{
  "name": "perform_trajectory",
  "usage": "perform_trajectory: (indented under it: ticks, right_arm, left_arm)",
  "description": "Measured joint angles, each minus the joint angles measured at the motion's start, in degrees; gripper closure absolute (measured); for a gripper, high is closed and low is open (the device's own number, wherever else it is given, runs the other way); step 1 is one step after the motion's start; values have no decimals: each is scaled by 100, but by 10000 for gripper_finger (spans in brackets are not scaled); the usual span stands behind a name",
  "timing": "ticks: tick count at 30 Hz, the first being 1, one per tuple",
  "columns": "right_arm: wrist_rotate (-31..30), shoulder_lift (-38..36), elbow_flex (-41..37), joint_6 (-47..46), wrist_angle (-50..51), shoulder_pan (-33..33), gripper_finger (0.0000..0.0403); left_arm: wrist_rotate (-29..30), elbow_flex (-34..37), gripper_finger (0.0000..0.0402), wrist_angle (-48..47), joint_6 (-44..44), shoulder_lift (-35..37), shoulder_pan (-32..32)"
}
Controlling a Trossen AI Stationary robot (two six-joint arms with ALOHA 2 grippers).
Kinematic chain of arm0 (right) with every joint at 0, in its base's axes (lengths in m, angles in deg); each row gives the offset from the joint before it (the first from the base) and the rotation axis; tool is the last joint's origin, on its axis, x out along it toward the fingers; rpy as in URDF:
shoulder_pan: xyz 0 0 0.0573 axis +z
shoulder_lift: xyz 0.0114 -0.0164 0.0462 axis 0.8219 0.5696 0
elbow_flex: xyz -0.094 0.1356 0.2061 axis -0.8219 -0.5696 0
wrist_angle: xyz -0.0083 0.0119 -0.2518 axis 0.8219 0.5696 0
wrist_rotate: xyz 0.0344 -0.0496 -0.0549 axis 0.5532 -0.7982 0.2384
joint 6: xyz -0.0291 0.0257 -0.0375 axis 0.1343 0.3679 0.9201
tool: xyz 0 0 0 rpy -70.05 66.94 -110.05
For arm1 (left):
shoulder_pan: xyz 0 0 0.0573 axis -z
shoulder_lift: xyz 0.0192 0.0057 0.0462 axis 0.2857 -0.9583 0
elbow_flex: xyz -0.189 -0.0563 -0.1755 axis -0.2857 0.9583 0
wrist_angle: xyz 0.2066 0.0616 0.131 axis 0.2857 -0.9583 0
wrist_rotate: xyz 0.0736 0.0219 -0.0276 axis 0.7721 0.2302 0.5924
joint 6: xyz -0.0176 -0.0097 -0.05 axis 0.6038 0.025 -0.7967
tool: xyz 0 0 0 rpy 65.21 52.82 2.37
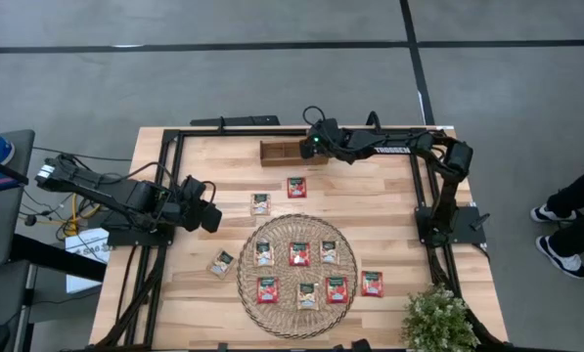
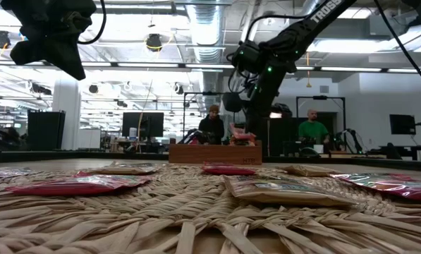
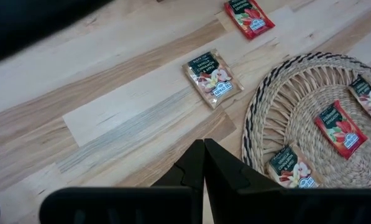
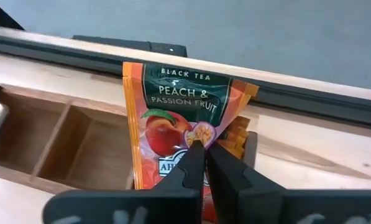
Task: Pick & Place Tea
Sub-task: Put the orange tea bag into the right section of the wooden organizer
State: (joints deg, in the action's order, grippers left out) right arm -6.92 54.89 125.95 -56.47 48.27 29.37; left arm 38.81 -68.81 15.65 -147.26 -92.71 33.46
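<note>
Item: right pincer (image 4: 199, 147), at 12 o'clock on the worktop (image 1: 370, 210), pinching an orange sachet (image 4: 173, 124) upright over the tray (image 4: 61, 140).
Step, as judged: placing; sachet hangs above the tray's end compartment, not yet let go.
Next move calls for: lowering straight into the slot, spreading only once the sachet sits between the walls.
Item: left pincer (image 3: 204, 149), pressed together, empty, hovering at 9 o'clock beside the mat (image 1: 245, 284).
Stock remaining: six sachets on the mat, four loose on the worktop around it.
</note>
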Motion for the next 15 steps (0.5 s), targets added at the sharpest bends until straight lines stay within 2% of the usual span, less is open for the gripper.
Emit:
perform_trajectory:
  ticks: [15]
  right_arm:
    - [-196,0,1,-312,-8,0,397]
  left_arm:
    - [0,0,401,0,415,-2,0]
